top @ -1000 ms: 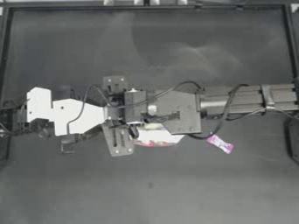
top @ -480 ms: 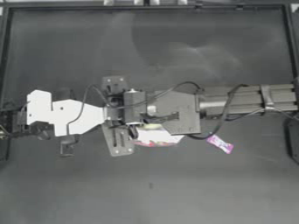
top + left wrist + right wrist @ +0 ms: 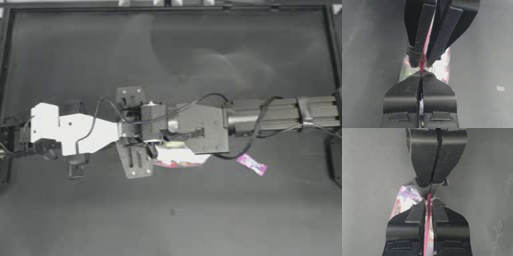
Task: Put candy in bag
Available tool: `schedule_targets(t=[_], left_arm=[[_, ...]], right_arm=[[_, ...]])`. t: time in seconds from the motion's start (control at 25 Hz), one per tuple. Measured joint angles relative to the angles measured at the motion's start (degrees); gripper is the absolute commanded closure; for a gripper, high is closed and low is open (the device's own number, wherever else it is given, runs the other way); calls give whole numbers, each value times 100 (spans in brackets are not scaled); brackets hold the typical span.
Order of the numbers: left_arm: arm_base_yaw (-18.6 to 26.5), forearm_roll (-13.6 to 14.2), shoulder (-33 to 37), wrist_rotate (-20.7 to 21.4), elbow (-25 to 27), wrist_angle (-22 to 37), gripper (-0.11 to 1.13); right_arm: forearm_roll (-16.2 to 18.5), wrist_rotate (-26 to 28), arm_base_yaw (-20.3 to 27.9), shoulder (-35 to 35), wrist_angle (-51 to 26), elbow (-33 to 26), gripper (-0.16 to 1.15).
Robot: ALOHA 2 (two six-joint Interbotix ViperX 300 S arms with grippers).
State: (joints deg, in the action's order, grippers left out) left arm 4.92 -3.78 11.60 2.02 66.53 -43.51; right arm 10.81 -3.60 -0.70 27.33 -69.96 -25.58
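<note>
At table centre: left pincer clenched on bag (image 3: 177, 156) seal, right one slightly open around it | bag mostly hidden | candy (image 3: 252, 164) apart

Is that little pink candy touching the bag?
Apart. The top view shows bare table between the candy and the bag, held by the left gripper.

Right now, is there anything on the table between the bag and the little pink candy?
No. In the top view, only bare table separates the bag from the candy.
</note>
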Motion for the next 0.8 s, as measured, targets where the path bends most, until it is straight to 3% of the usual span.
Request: schedule_targets(t=[0.24, 0.8], left_arm=[[0, 0, 0, 18, 0, -9, 95], [0, 0, 0, 26, -9, 0, 96]], right_arm=[[9, 0, 0, 0, -26, 0, 66], [0, -9, 0, 0, -132, 0, 66]])
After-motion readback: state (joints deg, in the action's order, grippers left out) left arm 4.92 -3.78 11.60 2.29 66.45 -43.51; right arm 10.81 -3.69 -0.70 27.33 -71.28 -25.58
